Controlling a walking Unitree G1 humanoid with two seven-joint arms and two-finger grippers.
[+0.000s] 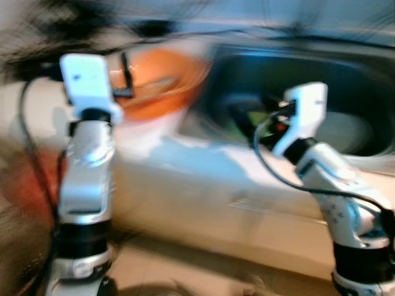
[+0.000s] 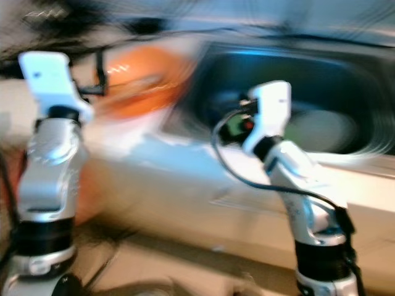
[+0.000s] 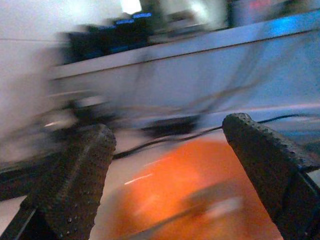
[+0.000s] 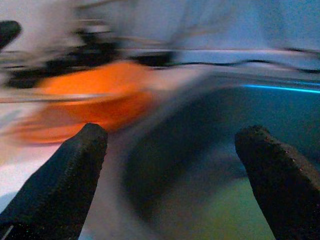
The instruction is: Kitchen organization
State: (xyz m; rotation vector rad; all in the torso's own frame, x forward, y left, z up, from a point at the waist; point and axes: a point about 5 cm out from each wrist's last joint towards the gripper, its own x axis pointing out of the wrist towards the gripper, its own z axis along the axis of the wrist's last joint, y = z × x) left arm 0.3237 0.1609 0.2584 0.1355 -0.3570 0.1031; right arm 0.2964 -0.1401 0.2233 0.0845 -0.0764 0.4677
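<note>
**Both arms raised over a blurred counter, by the orange bowl and the sink**

All four views are smeared by motion, so fine detail is lost. A pale counter (image 1: 203,185) runs across the head views, with a dark sink (image 1: 345,80) set into it on the robot's right. An orange bowl (image 1: 163,83) sits on the counter just beside the sink's left edge; whether it holds anything cannot be made out.

The left gripper (image 3: 170,175) is up near the bowl, its fingers (image 3: 75,180) spread wide apart with nothing between them, the orange shape lying beyond the gap. The right gripper (image 4: 175,175) is held over the sink's near edge, its fingers (image 4: 277,170) also well apart and empty. A greenish patch (image 4: 220,215) shows in the sink below it, too blurred to identify. Black cables (image 1: 278,172) loop along both arms
</note>
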